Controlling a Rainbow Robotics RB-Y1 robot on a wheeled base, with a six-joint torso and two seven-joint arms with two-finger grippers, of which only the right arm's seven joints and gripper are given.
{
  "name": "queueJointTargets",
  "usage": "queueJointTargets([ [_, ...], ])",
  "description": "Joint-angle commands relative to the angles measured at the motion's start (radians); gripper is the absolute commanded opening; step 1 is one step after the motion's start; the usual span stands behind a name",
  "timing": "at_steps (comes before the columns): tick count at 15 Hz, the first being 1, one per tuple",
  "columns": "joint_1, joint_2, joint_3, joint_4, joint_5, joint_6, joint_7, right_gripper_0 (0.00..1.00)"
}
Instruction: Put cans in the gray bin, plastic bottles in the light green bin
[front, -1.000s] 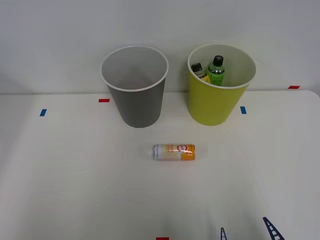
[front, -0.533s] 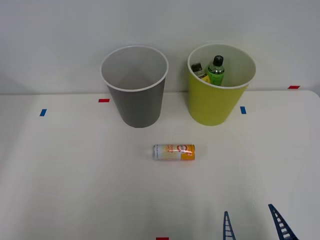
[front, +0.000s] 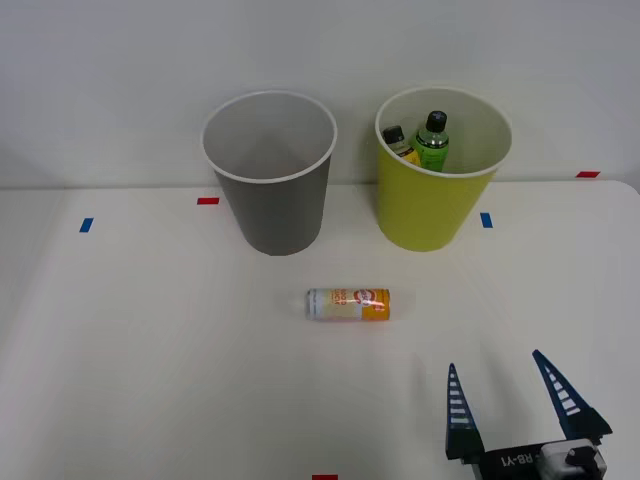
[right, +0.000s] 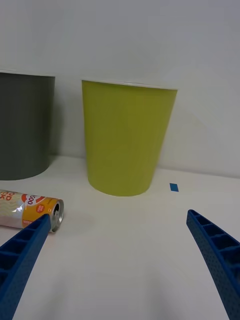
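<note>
A slim orange and white can (front: 348, 304) lies on its side in the middle of the white table; its silver end shows in the wrist view (right: 31, 210). Behind it stand the gray bin (front: 270, 175) (right: 22, 125) and, to its right, the light green bin (front: 441, 170) (right: 126, 137). A green bottle with a black cap (front: 432, 142) and a darker bottle with a yellow label (front: 398, 141) stand inside the light green bin. My right gripper (front: 503, 385) (right: 120, 250) is open near the table's front edge, to the right of the can and apart from it.
Small blue tape marks (front: 86, 225) (front: 486, 220) (right: 173, 187) and red ones (front: 208, 201) (front: 587, 174) (front: 324, 477) dot the white table (front: 150, 340). A pale wall rises just behind the bins.
My right gripper has moved forward into the front view, from just its fingertips at the bottom edge to both fingers and the wrist showing. The can and bins have not moved.
</note>
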Motion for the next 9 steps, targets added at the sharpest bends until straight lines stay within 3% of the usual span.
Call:
queueJointTargets([
  [1,-0.001,0.008,0.016,-0.150,-0.050,0.260,0.014,0.94],
  [5,-0.025,0.022,0.022,-0.311,-0.055,0.576,0.007,0.94],
  [9,-0.093,0.032,0.010,-0.340,-0.050,0.722,-0.017,0.93],
])
